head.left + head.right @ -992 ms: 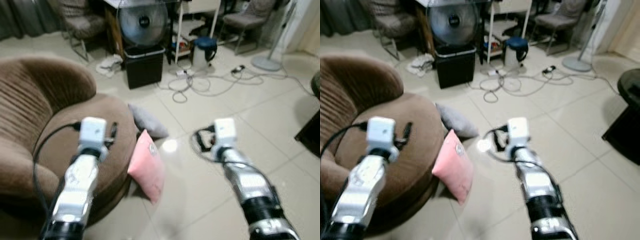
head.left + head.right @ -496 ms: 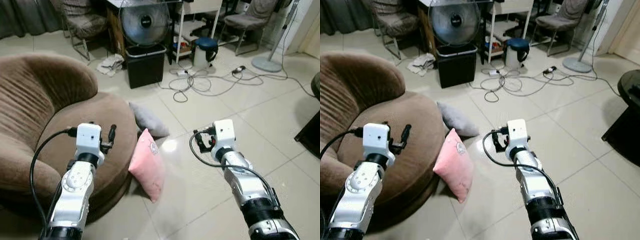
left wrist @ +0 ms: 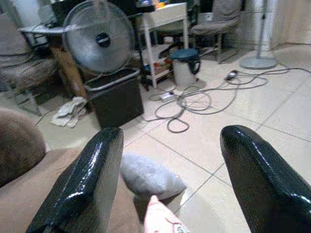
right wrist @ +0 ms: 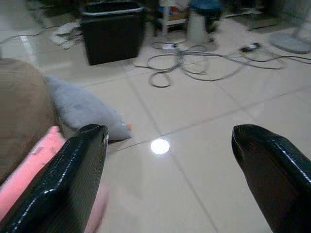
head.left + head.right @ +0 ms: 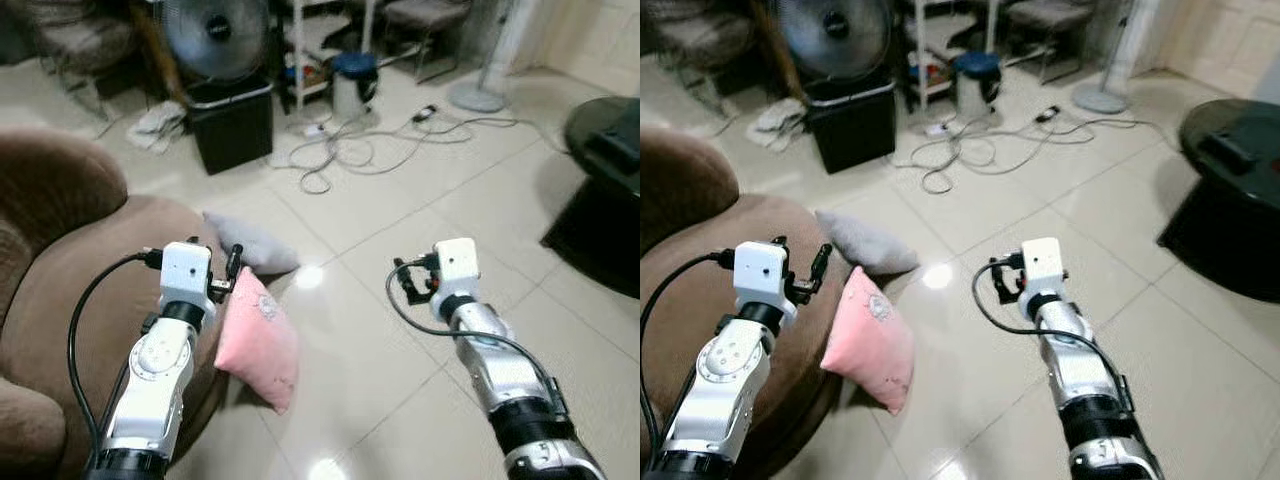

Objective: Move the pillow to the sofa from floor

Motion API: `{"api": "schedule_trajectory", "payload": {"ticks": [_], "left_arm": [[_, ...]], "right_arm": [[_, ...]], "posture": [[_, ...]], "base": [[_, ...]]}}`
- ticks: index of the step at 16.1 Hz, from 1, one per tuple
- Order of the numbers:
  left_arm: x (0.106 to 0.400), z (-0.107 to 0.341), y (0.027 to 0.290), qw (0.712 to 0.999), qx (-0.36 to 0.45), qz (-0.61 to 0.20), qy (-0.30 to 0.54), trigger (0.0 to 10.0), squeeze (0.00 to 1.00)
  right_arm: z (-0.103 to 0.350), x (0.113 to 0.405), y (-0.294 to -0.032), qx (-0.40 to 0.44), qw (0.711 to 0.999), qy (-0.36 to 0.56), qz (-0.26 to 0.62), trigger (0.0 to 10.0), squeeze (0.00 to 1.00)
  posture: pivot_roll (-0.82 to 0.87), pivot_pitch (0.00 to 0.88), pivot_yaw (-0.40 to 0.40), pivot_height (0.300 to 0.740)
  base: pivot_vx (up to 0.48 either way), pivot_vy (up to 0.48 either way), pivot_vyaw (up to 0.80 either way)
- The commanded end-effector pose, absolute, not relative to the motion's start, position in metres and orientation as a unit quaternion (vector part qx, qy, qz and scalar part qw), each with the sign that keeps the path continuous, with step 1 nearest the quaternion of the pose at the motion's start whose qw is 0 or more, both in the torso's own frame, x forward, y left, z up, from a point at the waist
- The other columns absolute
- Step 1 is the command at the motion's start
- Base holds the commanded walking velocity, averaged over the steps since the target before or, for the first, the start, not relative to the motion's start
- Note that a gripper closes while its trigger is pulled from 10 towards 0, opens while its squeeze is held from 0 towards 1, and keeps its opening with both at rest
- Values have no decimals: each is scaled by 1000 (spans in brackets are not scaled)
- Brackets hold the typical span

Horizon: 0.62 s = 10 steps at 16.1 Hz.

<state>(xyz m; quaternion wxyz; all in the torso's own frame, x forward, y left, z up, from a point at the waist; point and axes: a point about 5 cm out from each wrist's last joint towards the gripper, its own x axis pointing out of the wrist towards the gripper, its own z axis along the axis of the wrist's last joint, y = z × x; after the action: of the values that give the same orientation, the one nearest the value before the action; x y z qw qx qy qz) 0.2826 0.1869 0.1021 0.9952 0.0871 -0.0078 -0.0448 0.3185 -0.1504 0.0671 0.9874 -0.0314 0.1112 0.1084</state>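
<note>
1. Two pillows: one pink pillow [image 5: 256,340] and one grey pillow [image 5: 249,244], both on the floor against the brown sofa [image 5: 75,290].
2. One fan [image 5: 210,38], one black bin [image 5: 232,124], one tangle of cables [image 5: 370,150].
3. No writing can be read.
4. The left gripper [image 3: 170,179] has its fingers spread wide, empty; the pink pillow's tip is just below the gap.
5. The right gripper [image 4: 170,179] is also spread wide and empty, above the tiles, with the pink pillow well off to its left.

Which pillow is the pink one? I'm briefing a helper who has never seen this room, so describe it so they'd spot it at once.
Find the big brown sofa on the robot's left. On the tiled floor against its rounded front edge stands the pink pillow, propped on edge, just ahead of the left gripper. Its only neighbour is a grey pillow leaning against the sofa farther off; the pink one is brighter and upright.
</note>
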Motion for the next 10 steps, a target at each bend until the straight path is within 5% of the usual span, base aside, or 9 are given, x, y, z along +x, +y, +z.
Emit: {"api": "schedule_trajectory", "payload": {"ticks": [1,5,10], "left_arm": [[282,100,191,995,90,-41,-3,10000,0],[281,100,191,995,92,-37,-3,10000,0],[281,99,192,995,93,-39,-2,10000,0]], "right_arm": [[70,319,-146,-31,987,102,123,10000,0],[70,318,-142,-52,982,102,148,10000,0],[67,317,-144,-37,984,109,138,10000,0]], "posture": [[46,0,6,740],[54,0,-3,740],[56,0,-3,740]], "base": [[330,0,0],[335,0,600],[335,0,0]]}}
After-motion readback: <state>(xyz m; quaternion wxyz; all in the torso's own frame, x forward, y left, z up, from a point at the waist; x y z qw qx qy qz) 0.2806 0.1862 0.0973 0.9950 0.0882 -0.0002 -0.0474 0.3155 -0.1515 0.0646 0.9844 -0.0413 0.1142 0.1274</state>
